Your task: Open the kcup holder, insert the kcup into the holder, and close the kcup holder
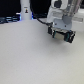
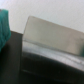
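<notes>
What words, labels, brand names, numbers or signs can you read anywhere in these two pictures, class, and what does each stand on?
None can be read. Both views are too blurred: no lettering shows on the gripper, the table, or the teal finger pad in the wrist view.

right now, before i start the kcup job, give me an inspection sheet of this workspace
surface: pale tabletop, plain, no marks seen
job's things: kcup holder not made out; too blurred to tell open or closed. kcup not made out
clutter: white upright object at the far edge, the exterior view's left
grippers: gripper low over the table on the exterior view's right; open or shut cannot be told
cables: dark cable running to the arm
surroundings: dark background behind the table, detail blurred
</notes>
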Robot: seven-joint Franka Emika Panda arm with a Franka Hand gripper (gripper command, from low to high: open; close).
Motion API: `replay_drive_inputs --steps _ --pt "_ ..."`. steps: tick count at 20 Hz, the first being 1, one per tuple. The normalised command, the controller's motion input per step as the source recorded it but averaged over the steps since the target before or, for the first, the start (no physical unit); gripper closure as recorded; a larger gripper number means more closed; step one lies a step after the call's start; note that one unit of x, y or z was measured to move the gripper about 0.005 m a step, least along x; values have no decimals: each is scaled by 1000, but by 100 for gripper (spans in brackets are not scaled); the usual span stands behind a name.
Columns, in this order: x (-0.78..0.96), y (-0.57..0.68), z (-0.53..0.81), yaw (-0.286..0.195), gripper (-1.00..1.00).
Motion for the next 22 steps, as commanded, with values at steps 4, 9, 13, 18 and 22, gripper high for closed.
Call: replay_drive_inputs --steps 4,9,13,18,22 --pt "-530 378 3 109 -100" --pt "-546 437 6 116 -100" --pt "-569 474 6 97 -100" --pt "-632 508 -17 88 -100" --pt "-564 492 21 88 -100"
